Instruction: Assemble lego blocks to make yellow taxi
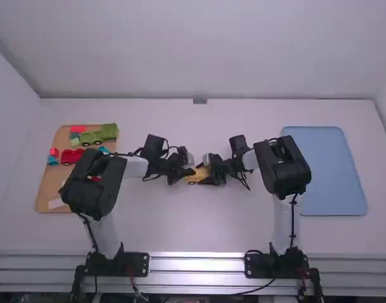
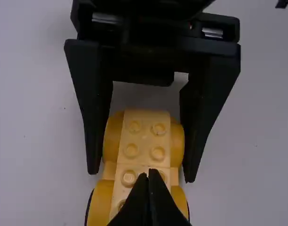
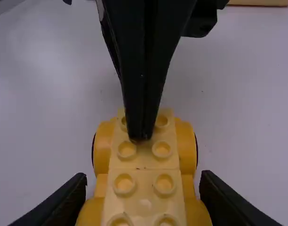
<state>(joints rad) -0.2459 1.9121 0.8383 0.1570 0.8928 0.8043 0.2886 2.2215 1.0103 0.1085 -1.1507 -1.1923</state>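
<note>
No readable text or labels.

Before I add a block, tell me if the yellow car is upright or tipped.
Upright: the yellow car has its studs facing up and a wheel low on its side.

The yellow taxi (image 1: pixel 197 173) stands upright, studs up, near the middle of the table (image 1: pixel 199 227). Rounded, deeper-yellow fenders (image 3: pixel 185 146) bulge over its dark-edged wheels (image 1: pixel 192 183); paler studded blocks (image 3: pixel 144 186) lie flat, end to end, along its top.
</note>
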